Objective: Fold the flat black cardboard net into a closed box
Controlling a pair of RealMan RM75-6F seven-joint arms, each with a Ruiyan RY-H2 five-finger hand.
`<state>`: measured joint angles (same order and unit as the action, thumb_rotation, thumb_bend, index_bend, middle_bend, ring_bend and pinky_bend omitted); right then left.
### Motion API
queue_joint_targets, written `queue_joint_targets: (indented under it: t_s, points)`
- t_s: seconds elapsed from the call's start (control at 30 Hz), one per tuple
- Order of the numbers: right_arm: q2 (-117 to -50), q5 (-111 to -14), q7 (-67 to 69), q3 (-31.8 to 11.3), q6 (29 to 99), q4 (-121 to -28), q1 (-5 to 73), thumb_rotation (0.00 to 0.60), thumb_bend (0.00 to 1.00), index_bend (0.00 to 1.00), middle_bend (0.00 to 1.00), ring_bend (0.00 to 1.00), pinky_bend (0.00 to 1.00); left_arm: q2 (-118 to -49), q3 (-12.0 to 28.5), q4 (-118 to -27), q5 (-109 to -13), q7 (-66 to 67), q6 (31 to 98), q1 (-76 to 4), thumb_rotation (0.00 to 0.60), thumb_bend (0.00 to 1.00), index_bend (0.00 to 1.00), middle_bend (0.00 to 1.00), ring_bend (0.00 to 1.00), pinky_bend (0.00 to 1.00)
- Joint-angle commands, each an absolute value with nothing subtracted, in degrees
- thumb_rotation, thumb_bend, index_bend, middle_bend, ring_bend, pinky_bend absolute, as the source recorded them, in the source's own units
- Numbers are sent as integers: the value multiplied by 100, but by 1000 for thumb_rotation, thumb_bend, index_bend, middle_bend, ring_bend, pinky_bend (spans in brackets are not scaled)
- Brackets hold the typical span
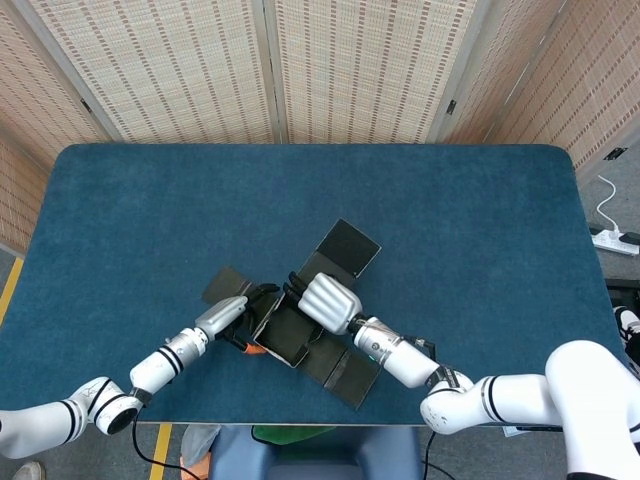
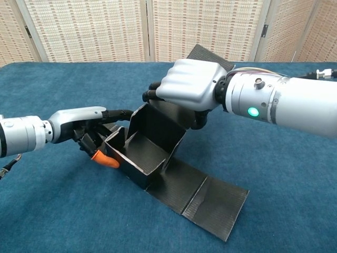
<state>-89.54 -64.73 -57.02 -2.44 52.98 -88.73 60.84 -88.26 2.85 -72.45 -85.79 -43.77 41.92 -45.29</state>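
Black cardboard net (image 2: 158, 158) half-folded, right hand (image 2: 187, 87) gripping its wall

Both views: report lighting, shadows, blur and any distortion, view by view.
Head view: even, soft light, sharp, only faint shadow under the black cardboard net; screen edges lean outward toward the corners. Chest view: the right hand looms large, close to the lens, in focus; the net's inner walls are dark with little detail; the left hand is sharp.
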Motion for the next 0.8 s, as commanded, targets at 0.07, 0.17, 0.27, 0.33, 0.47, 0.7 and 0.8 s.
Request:
queue_joint_targets:
  t_s: [0.07,0.17,0.27,0.33,0.47,0.7,0.8]
  points:
    - [-8955,-6913,-5449,-173,5197,-8673,6155,600,392,380,459,810,1000,-8840,121,-7123,-8854,-4986,4068,-4700,600,202,0,0,608,888]
    - [-8993,-7199,-5250,-151,5160,-8544,6178,600,392,380,458,810,1000,-8920,43,-6987,-8988,-5404,4126,-4751,600,201,5,6,608,889]
    - [-9057,-7416,-5044,-148,5140,-8414,6181,600,392,380,453,810,1000,-8978,-29,-6902,-9090,-5814,4169,-4808,600,203,29,31,608,889]
    - [-9065,-7444,-5015,-150,5137,-8392,6179,600,391,380,448,810,1000,-8985,-50,-6879,-9111,-5891,4173,-4819,600,203,45,48,610,888]
    - [-9175,-7573,-4852,-188,5082,-8213,6194,600,391,374,374,810,1000,-9137,-117,-6698,-9129,-6395,4172,-4874,600,202,183,191,636,888]
    - [-9214,-7548,-4595,-272,4946,-8208,6158,600,330,0,29,753,1000,-9299,-194,-6457,-9086,-6493,4220,-4879,600,199,337,342,662,888]
    - [-9100,-7334,-4562,-329,4803,-8321,6140,600,253,0,0,722,1000,-9289,-215,-6447,-9061,-6481,4245,-4878,600,200,352,358,663,886]
